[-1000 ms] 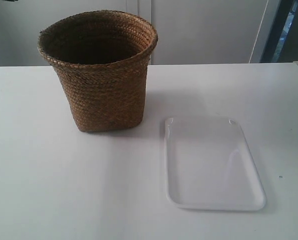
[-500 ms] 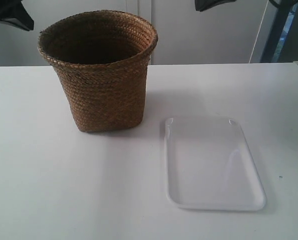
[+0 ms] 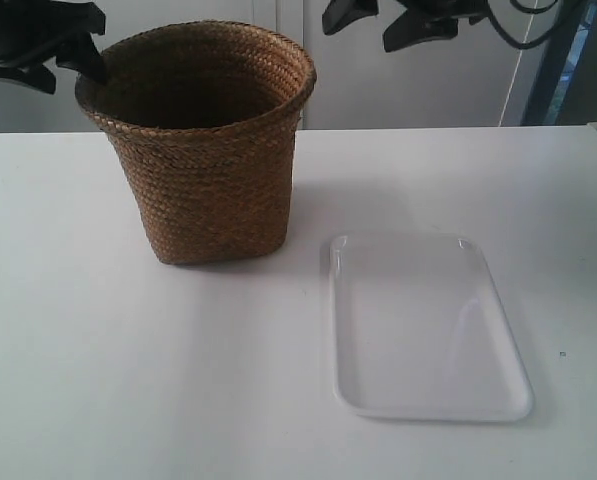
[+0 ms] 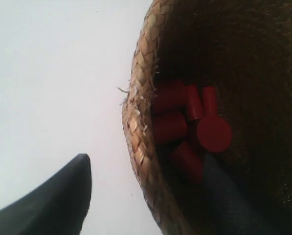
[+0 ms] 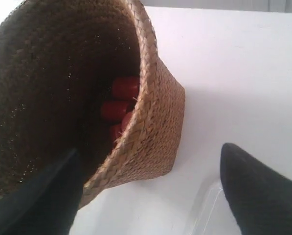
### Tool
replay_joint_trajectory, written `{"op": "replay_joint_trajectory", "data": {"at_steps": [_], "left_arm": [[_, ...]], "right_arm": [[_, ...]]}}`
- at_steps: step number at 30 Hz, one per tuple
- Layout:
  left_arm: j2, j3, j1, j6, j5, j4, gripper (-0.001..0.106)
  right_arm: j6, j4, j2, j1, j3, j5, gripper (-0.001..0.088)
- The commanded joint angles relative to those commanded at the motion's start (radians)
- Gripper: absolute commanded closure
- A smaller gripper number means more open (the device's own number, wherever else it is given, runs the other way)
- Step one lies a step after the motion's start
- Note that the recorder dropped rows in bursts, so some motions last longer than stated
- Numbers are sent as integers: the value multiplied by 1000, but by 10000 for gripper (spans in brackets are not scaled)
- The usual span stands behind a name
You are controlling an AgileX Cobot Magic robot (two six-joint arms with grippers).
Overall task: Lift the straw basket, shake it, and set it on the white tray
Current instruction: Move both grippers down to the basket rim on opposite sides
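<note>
- In the exterior view we are seeing the straw basket [image 3: 203,170] standing upright on the white table [image 3: 78,350]. The white tray [image 3: 428,330] is lying flat just beside it, not touching. The gripper at the exterior view's left [image 3: 66,68] is hovering at the basket's rim. The gripper at the exterior view's right [image 3: 356,38] is hanging apart from the basket.
- In the left wrist view we are finding the left gripper [image 4: 146,161] gaping wide and gripping nothing. One finger [image 4: 53,205] is showing over the table, the other across the basket's mouth, with the braided rim between them. Red cylinders [image 4: 185,122] are lying inside.
- In the right wrist view the right gripper [image 5: 149,149] is gaping too, empty. One finger is showing against the basket's dark inside, the other over the table near a tray corner.
</note>
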State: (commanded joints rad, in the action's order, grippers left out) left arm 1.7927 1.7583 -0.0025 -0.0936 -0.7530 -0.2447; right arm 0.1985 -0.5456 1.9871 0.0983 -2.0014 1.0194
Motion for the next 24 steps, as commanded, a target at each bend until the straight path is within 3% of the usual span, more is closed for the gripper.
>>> {"op": "replay_joint_trajectory", "data": {"at_steps": [14,24], "left_arm": [[13,0,0,2,16,-9,370],[13,0,0,4,14,-44,370]], "right_arm": [[-4,-64,87,111,0,-181,141],[-54,-43,134,116,0,-202,141]]}}
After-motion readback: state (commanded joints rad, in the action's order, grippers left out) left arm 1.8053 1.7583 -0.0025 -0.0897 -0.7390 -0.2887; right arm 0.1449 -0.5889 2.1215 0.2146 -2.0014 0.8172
